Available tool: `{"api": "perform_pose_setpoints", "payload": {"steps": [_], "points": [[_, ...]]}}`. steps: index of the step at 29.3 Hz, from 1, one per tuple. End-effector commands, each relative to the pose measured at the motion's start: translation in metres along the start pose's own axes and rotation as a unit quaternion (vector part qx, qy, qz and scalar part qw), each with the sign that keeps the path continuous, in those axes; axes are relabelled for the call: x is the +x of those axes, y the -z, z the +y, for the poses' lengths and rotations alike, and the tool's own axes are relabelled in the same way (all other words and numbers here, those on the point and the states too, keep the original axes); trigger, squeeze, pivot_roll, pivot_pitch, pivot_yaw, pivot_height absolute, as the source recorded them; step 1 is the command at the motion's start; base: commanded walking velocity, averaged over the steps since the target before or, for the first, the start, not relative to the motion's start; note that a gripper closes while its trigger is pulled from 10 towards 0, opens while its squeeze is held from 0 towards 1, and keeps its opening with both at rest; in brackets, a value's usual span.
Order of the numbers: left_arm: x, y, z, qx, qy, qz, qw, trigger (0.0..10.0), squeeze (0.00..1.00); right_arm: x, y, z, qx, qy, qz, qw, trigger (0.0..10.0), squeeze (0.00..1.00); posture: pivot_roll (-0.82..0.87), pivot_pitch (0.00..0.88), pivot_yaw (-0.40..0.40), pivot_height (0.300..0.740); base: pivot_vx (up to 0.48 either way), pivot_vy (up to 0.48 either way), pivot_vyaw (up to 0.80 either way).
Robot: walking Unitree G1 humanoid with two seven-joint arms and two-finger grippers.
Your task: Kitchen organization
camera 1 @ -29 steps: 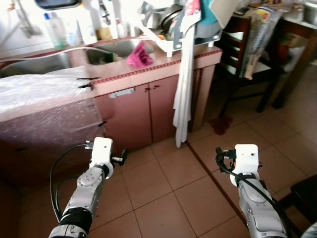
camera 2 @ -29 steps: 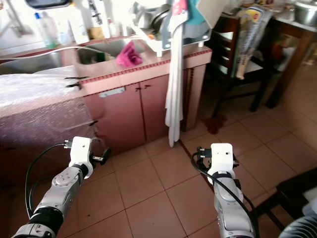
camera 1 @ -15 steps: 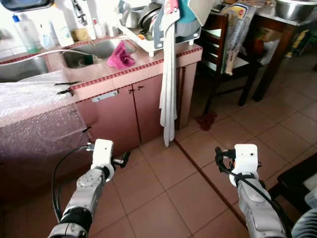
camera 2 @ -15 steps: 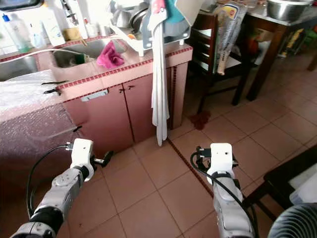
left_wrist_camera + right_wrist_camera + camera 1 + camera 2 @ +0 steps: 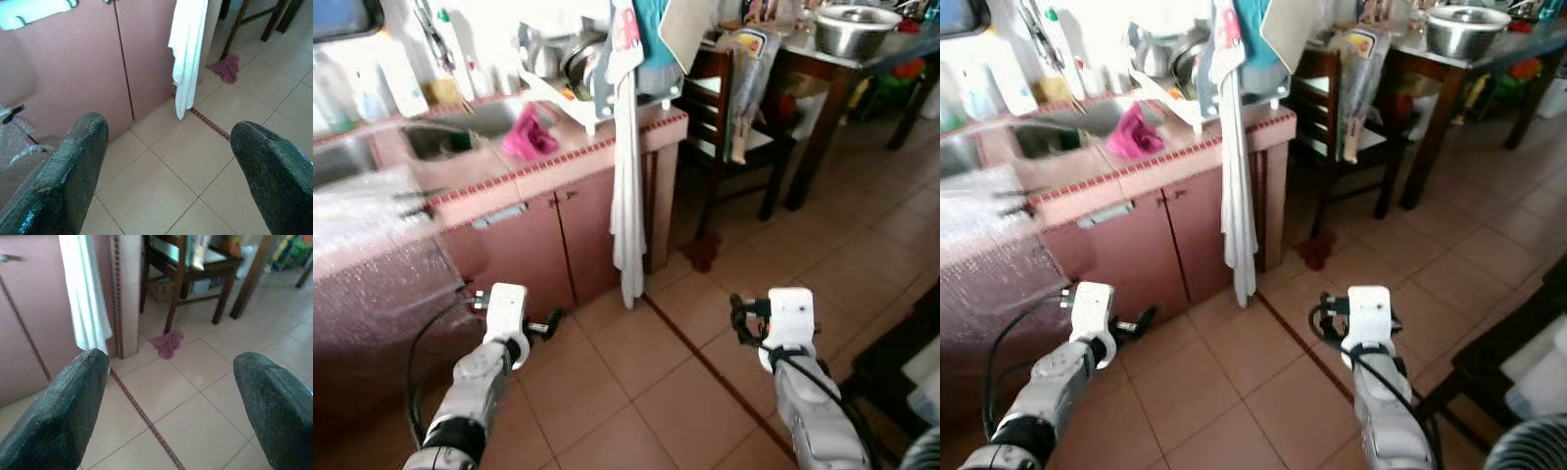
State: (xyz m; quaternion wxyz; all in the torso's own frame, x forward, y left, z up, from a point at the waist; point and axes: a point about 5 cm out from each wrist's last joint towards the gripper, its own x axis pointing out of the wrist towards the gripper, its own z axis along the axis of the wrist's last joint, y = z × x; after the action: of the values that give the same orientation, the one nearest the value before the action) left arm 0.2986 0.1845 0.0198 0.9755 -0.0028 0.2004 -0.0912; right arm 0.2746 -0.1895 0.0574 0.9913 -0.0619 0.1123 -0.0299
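**Both claws held wide and empty over the kitchen floor**

I stand on the tan tiled floor [image 5: 636, 392] facing a pink counter [image 5: 558, 162] with pink cabinet doors [image 5: 597, 230] below it. My left gripper [image 5: 168, 161] hangs low before those doors with its two black fingers [image 5: 73, 161] spread far apart and nothing between them. My right gripper [image 5: 168, 401] is level with it on the other side, over bare tiles, its fingers [image 5: 63, 406] just as wide and also holding nothing.

A long white towel [image 5: 628, 186] hangs down the front of the counter from its end, nearly reaching the floor. On the counter top, a bright pink cloth [image 5: 529, 137] lies crumpled at the edge of the sink [image 5: 460, 127], and a white dish rack [image 5: 597, 78] loaded with pans and lids sits just beside it. Bottles [image 5: 386, 83] stand at the back by the wall. The counter stretch on my left is draped in bubble wrap [image 5: 372, 245], though that part is blurred and I may be misreading the material.

Past the counter's end, a dark wooden chair [image 5: 739, 117] is pushed up to a dark table [image 5: 842, 69] carrying a steel bowl [image 5: 850, 24]. A small reddish rag [image 5: 167, 343] lies on the floor between the counter's end and the chair legs. A dark red strip [image 5: 146, 418] runs across the tiles from the counter's corner toward me.
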Motion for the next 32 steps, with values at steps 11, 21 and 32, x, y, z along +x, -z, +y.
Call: {"api": "perform_pose_setpoints", "payload": {"steps": [11,21,32], "points": [[0.006,-0.006,-0.014,0.000,0.024,-0.007,1.000,10.0,0.00,0.000,0.002,-0.010,-0.006,0.012,0.003,1.000,10.0,0.00,-0.04,0.000,0.078,0.740,0.332,0.000,0.00],[0.007,-0.003,-0.018,-0.004,0.033,-0.002,0.999,10.0,0.00,0.001,0.004,-0.010,-0.008,0.011,0.007,1.000,10.0,0.00,-0.04,0.000,0.069,0.740,0.271,0.000,0.00],[0.010,0.007,-0.016,0.015,0.006,0.034,0.999,10.0,0.00,0.014,0.020,-0.014,-0.023,0.002,0.042,0.999,10.0,0.00,-0.02,0.000,0.055,0.740,0.131,0.000,0.00]]}}
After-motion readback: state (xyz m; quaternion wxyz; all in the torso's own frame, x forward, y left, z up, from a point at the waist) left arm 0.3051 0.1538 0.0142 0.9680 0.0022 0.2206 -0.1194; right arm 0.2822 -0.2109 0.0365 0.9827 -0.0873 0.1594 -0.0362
